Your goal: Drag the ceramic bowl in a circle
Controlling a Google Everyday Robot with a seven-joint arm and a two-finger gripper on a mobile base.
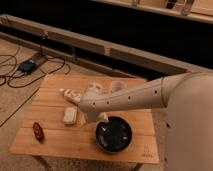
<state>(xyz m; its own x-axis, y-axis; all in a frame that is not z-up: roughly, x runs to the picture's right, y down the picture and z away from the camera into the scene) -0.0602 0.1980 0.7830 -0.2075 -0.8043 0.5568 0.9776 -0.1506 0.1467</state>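
On the pale wooden desk [50, 142] the ceramic bowl [114, 134] sits near right, the gripper [102, 118] at its far-left rim, jaws apart, with cables [30, 65] on the floor [12, 102] far left.

Dim, warm light falls softly from above, so the wooden desk [55, 145] glows amber while the wall beyond its far edge sinks to near black. The pale arm [132, 97] is the brightest surface, dull beige toward the right. It casts a soft shadow on the desk beneath it, where the claw [101, 118] sits in shade just beside the upper left rim of the ceramic bowl [116, 136]. Small pale glints speckle the bowl's glossy black inside. The whole view is blurred, with smeared edges and little fine detail.
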